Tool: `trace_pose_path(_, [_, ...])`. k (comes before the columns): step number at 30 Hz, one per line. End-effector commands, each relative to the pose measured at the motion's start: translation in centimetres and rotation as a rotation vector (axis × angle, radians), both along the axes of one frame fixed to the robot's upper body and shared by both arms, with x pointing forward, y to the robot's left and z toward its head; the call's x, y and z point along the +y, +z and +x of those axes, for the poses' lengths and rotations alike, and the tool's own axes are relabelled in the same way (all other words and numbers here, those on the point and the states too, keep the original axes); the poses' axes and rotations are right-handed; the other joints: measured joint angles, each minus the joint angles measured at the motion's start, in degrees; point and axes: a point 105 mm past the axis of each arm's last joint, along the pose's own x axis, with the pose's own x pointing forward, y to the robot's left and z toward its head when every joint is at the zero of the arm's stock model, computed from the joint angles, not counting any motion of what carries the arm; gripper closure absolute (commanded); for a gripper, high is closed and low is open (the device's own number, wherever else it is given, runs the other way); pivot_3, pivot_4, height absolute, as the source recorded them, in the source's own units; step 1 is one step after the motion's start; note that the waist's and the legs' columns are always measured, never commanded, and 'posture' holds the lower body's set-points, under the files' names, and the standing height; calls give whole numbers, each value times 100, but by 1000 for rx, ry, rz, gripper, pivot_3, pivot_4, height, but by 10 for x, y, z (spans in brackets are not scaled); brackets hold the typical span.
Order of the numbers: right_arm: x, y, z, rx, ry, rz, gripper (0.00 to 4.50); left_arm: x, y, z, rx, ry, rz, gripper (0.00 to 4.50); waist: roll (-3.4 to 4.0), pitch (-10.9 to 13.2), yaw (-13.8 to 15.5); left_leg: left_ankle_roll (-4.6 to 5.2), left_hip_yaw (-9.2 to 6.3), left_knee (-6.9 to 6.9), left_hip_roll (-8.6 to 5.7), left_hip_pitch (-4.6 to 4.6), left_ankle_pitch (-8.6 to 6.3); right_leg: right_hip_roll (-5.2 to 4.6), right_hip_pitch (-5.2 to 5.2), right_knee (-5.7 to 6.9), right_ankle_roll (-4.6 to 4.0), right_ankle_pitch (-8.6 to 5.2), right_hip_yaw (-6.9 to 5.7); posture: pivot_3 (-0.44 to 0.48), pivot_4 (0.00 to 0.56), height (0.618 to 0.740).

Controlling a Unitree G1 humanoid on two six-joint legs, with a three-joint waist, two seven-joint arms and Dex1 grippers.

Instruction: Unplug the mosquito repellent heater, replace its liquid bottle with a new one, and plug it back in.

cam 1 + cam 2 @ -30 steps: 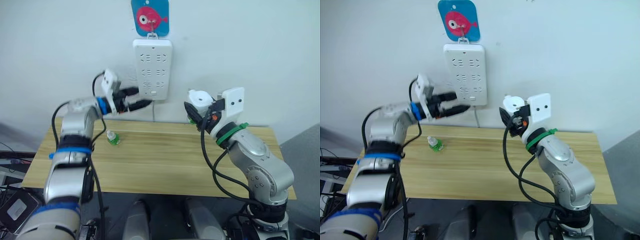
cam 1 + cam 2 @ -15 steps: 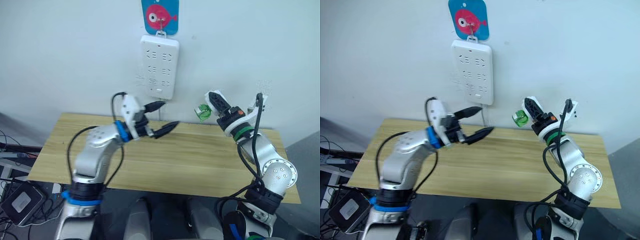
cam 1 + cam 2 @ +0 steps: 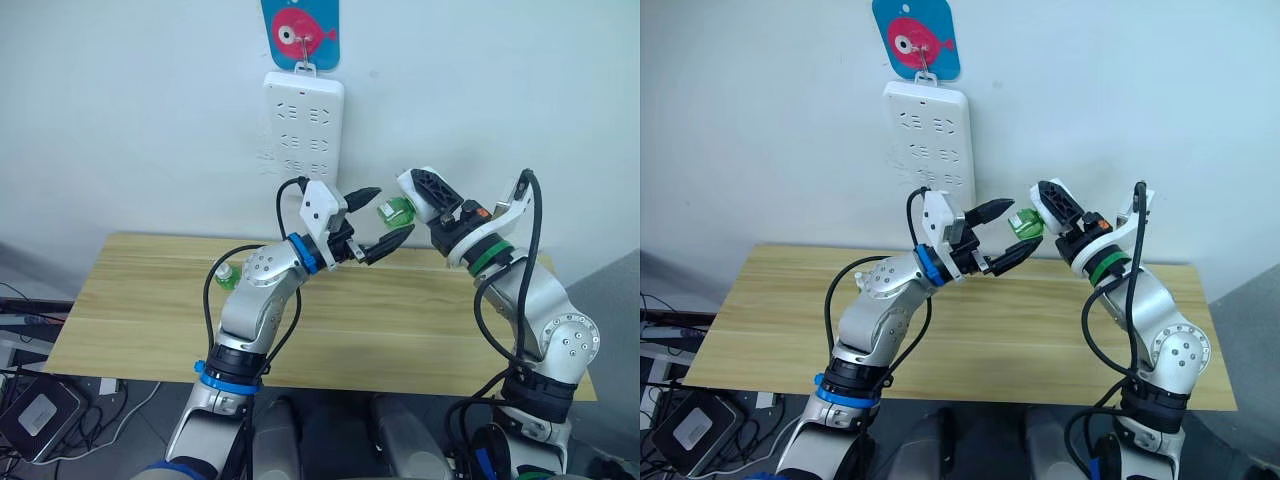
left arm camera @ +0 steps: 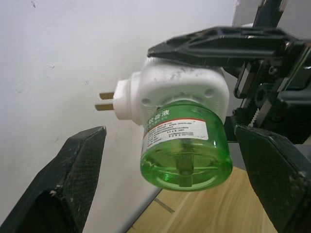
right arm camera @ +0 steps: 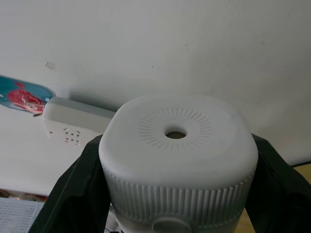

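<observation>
1. From the head views, the right gripper (image 3: 425, 195) is raised above the far edge of the wooden table (image 3: 140, 300), clamped on the mosquito repellent heater (image 3: 408, 190), whose green liquid bottle (image 3: 395, 211) points toward the left arm. The left gripper (image 3: 378, 217) reaches in from the other side with its two black fingers spread wide, one above and one below the bottle; whether they touch it cannot be told from here
2. The same views show a second small green bottle (image 3: 224, 276) standing on the table behind the left forearm, well apart from both grippers, and the white power strip (image 3: 303, 123) hanging on the wall under a blue card with a red fish (image 3: 299, 33). All of the strip's sockets look empty. The near half of the tabletop is open, and there is free air between the held heater and the strip
3. The left wrist view shows what the head views cannot: the heater's two metal prongs (image 4: 105, 99) stick out sideways toward the white wall, the bottle is seated in the heater's underside with its label readable, and the left fingers (image 4: 73, 182) stand wide on either side with clear gaps to the bottle
4. The right wrist view shows the heater's face with its round vent hole (image 5: 175, 133) and ribbed rim, a black finger (image 5: 73, 194) pressed on each flank, and the power strip in the background
</observation>
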Motion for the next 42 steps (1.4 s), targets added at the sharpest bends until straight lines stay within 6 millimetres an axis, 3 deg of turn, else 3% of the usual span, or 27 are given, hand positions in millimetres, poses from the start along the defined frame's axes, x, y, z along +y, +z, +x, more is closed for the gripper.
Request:
trace_pose_path(1, [1, 14, -10, -60, 10, 16, 1410, -6, 10, -4, -45, -12, -26, 32, 0, 0, 0, 0, 0, 1, 0, 0, 0, 0, 0, 0, 0, 0, 1, -59, 261, 740])
trace_pose_path(2, [1, 14, -10, -59, 11, 15, 1410, -7, 10, -5, -44, -18, -30, 32, 0, 0, 0, 0, 1, 1, 0, 0, 0, 0, 0, 0, 1, 0, 1, -59, 261, 740])
trace_pose_path(5, [1, 14, -11, -58, 10, 17, 1410, -8, 10, -8, -38, -30, -42, 600, 0, 0, -1, 0, 1, 3, -1, -1, 0, 0, 0, 0, 1, -1, 2, -59, 255, 740])
trace_pose_path(10, [1, 14, -12, -57, 14, 11, 1410, -10, 8, -11, -33, -35, -46, 2116, 0, 0, -3, 0, 1, 3, -1, -1, 0, 0, 0, 0, 2, -1, 3, -57, 252, 740])
trace_pose_path(11, [1, 14, -12, -55, 14, 11, 1410, -10, 8, -11, -32, -34, -46, 2248, 0, 0, -2, 0, 1, 2, 0, 0, 0, 0, 0, 0, 2, -1, 2, -57, 252, 740])
trace_pose_path(16, [1, 14, -11, -48, 12, 23, 1410, -8, 4, -12, -21, -31, -40, 2247, 0, 0, 0, 0, 1, 3, 0, -1, 0, 0, 0, 0, 2, -1, 2, -57, 258, 740])
trace_pose_path(20, [6, 13, -17, -44, 83, 12, 125, -6, 3, -13, -34, -45, -9, 2247, 0, 0, 1, 0, 0, 4, 0, -1, 0, 0, 0, 1, 2, -1, 2, -64, 260, 740])
trace_pose_path(21, [8, 11, -19, -43, 125, -15, 19, -5, 2, -14, -52, -61, 17, 2247, 0, 0, 0, 0, 0, 4, 0, -1, 0, 0, 0, 1, 2, -1, 2, -66, 261, 740])
trace_pose_path(29, [0, -7, -19, -17, 450, -156, 19, 8, -13, -23, -126, -221, 186, 2247, -1, 1, -4, 1, 4, 8, 3, 2, 1, 3, 1, 1, 1, -1, 5, -53, 267, 740])
trace_pose_path(35, [-12, -12, -32, 32, 750, -245, 19, 12, -26, -32, -168, -321, 296, 2247, -2, 3, 46, 2, 9, 9, 1, 0, 0, 1, 1, -2, 0, 0, 8, -32, 273, 740])
trace_pose_path(42, [-21, -11, -34, 109, 854, -261, 19, 11, -27, -33, -187, -328, 308, 2247, -5, 5, 111, 8, 9, 9, 2, -1, -4, 2, 1, -5, 0, 0, 9, -20, 275, 740])
